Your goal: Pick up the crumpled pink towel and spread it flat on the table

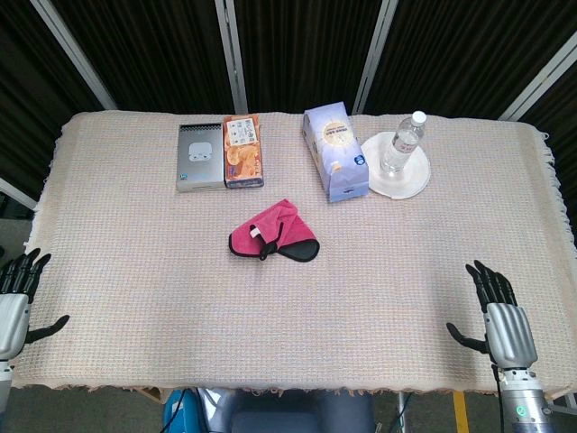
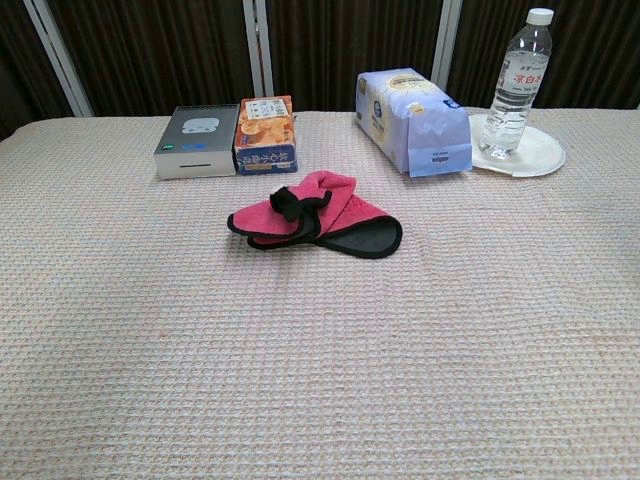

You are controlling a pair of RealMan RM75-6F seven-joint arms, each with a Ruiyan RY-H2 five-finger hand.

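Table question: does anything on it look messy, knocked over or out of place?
Only the pink towel, bunched in a heap mid-table with its black edging folded over. The water bottle stands upright on its plate; the boxes look tidy. Nothing spilled.
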